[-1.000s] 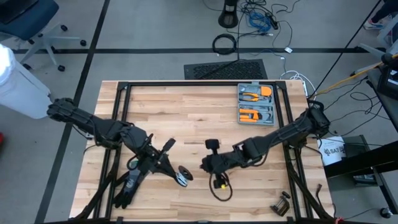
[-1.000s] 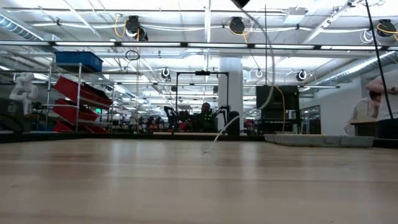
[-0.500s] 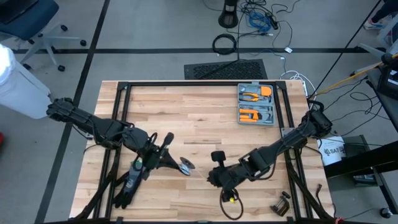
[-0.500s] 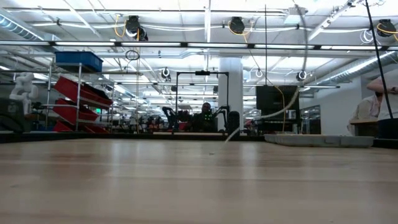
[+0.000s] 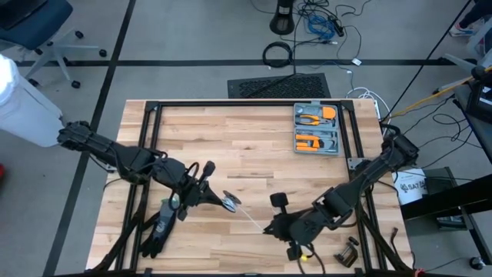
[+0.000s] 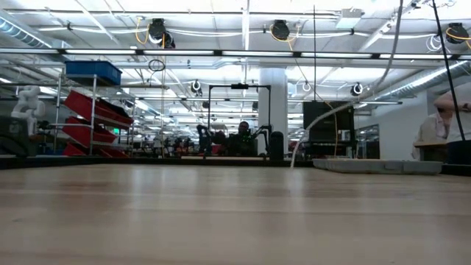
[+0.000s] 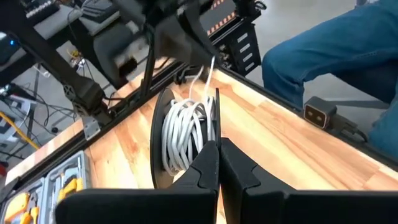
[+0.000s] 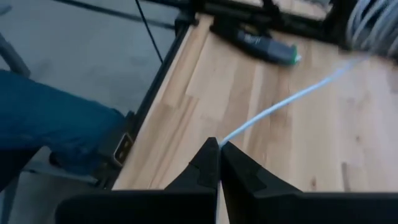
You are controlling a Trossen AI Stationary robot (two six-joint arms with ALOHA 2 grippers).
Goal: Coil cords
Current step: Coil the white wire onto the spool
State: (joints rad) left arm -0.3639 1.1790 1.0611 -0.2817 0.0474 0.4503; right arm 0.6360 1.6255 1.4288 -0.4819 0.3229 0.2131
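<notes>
White cord [image 5: 247, 215] runs taut across the wooden surface [image 5: 254, 146] between the two pincers, in the near half of the surface. The right pincer [image 5: 268, 229] sits close to the near edge, a little right of the middle; its two dark fingers [image 8: 208, 165] are pressed together on the free end of the cord, which leaves the fingertips in the right wrist view and stretches away over the planks. The left pincer [image 5: 217, 198] lies slightly farther in and left of centre, its fingers [image 7: 211, 168] closed tight on the rim of a small dark spool [image 5: 231, 201]. In the left wrist view the wound white turns [image 7: 185, 137] sit between the spool's dark flanges, and one strand leads off from them toward the other arm.

A dark work glove lies by the near left corner, just beside the left arm, and a small black clamp [image 5: 347, 251] rests near the near right corner. Toward the far edge, right of centre, stands a grey case [image 5: 317, 128] with orange tools. Beyond the near edge, a person's blue-trousered leg [image 7: 336, 62] shows in both wrist views.
</notes>
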